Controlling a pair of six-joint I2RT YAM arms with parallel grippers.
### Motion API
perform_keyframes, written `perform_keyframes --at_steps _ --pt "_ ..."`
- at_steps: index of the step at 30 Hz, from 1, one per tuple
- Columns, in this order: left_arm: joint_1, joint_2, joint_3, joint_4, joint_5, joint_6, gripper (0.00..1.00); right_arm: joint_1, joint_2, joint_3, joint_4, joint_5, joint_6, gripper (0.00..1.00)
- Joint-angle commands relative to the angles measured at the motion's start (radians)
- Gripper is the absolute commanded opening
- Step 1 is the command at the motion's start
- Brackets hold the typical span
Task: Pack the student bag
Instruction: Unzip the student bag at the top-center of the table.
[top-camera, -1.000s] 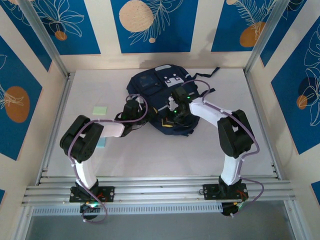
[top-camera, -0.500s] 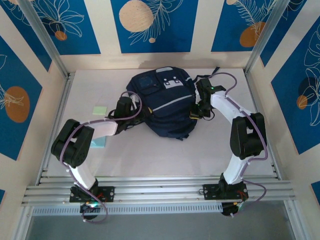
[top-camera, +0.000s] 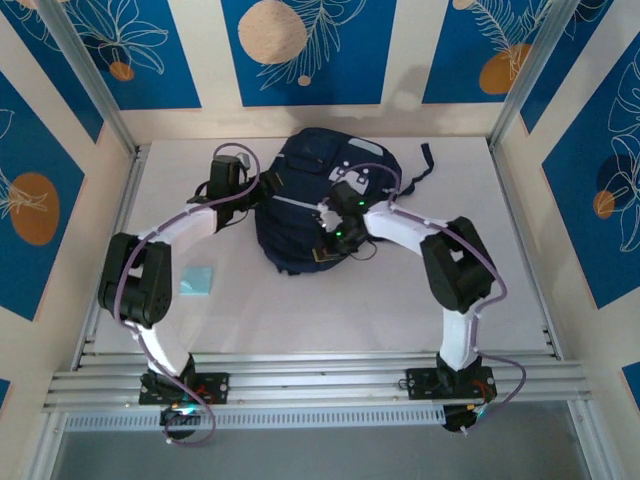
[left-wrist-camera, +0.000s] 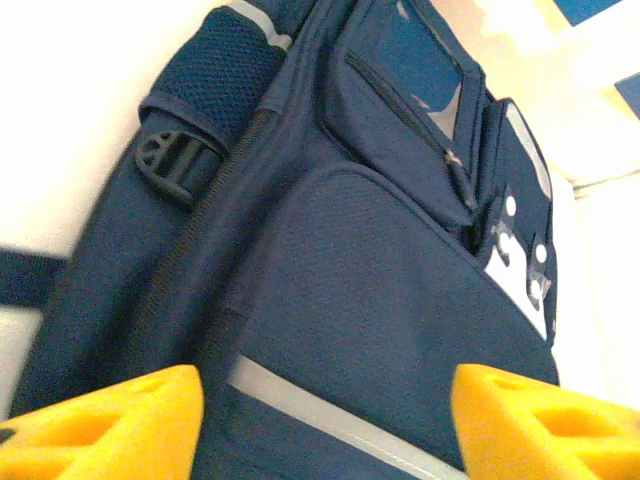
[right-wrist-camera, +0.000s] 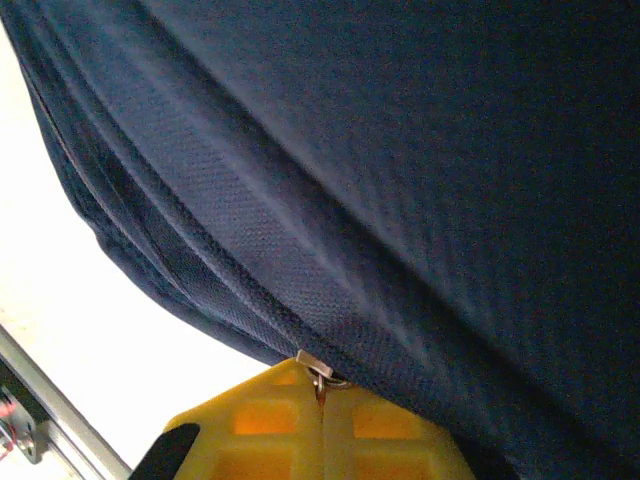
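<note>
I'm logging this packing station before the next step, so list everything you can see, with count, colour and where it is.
student bag: one, dark navy with a pale stripe, at the far middle of the table
zipper pull: one, metal, on the bag's edge seam
flat square: one, light blue, on the table's left side
table: one, white, under everything
left fingers: two, yellow, apart, facing the bag's front
right fingers: two, yellow, shut on the zipper pull

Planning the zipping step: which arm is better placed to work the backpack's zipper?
Probably right: the right claw is shut on the zipper pull at the student bag's seam; the left claw stands open, holding nothing.
</note>
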Motion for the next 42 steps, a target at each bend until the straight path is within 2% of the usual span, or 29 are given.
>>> perform_keyframes --at_steps 1,4,9,13,16,18,19,21,23,27,32,36,42 --pt "-0.007 -0.095 -0.065 -0.051 -0.022 0.001 0.71 0.040 0.053 0.071 0.045 -0.044 0.080 0.00" --pt "-0.010 -0.161 -0.176 -0.026 -0.014 -0.056 0.73 0.050 0.056 0.096 0.080 -0.040 0.152 0.00" --pt "-0.033 -0.210 -0.333 0.065 -0.011 -0.173 0.75 0.051 0.019 0.054 0.169 -0.127 0.259 0.00" --pt "-0.077 -0.153 -0.354 0.130 -0.024 -0.219 0.75 0.057 -0.026 -0.015 0.252 -0.211 0.310 0.00" --pt "-0.096 -0.080 -0.349 0.189 -0.037 -0.246 0.74 0.062 -0.055 -0.048 0.239 -0.245 0.290 0.00" --pt "-0.097 -0.033 -0.347 0.247 -0.041 -0.259 0.65 0.062 -0.074 -0.062 0.164 -0.254 0.231 0.00" --pt "-0.097 -0.016 -0.340 0.258 -0.047 -0.252 0.55 0.062 -0.079 -0.063 0.113 -0.245 0.192 0.00" --pt "-0.096 0.013 -0.332 0.278 -0.061 -0.235 0.22 0.056 -0.081 -0.048 -0.050 -0.183 0.089 0.00" --pt "-0.094 0.024 -0.329 0.276 -0.080 -0.213 0.00 0.043 -0.076 -0.040 -0.195 -0.081 0.002 0.00" --pt "-0.086 0.013 -0.337 0.247 -0.101 -0.166 0.00 -0.007 -0.076 -0.055 -0.364 0.235 -0.077 0.00" --pt "-0.085 -0.026 -0.352 0.201 -0.121 -0.123 0.00 -0.110 -0.084 -0.018 -0.407 0.479 -0.121 0.00" --pt "-0.079 -0.058 -0.367 0.184 -0.129 -0.108 0.00 -0.227 -0.091 0.049 -0.377 0.540 -0.139 0.00" --pt "-0.078 -0.100 -0.365 0.135 -0.134 -0.064 0.00 -0.381 -0.049 0.149 -0.256 0.528 -0.147 0.00"
